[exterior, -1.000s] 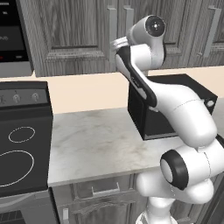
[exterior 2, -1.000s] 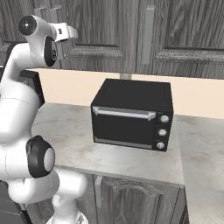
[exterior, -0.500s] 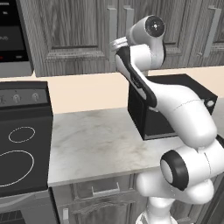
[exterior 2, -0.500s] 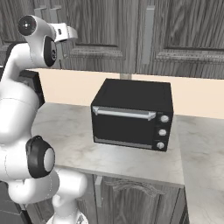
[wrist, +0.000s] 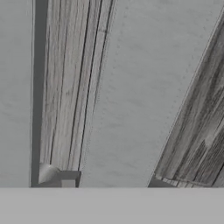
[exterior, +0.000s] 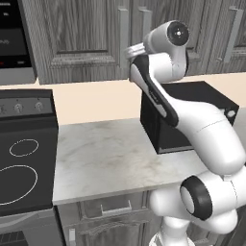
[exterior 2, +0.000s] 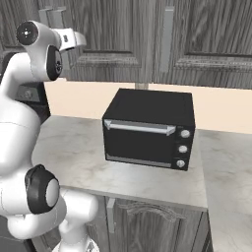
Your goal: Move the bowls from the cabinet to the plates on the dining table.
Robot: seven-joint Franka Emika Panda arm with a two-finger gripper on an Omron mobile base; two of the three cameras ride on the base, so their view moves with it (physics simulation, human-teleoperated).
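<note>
The grey wood-grain cabinet (exterior: 81, 38) hangs above the counter with one door just starting to open. My arm reaches up to it, and my gripper (exterior: 129, 49) (exterior 2: 78, 39) sits against a vertical bar handle (exterior: 124, 29). In the hand view that handle (wrist: 131, 96) is very close and runs as a wide pale bar down to where my fingers meet; the grip looks shut on it. A second bar handle (wrist: 38, 87) stands beside it. The bowls are hidden behind the doors. The plates and the dining table are out of view.
A black toaster oven (exterior 2: 147, 130) (exterior: 182, 115) stands on the marbled counter (exterior: 105, 158) under the cabinet. A black stove with ring burners (exterior: 19, 163) lies to the left, and a black built-in appliance (exterior: 14, 38) hangs above it.
</note>
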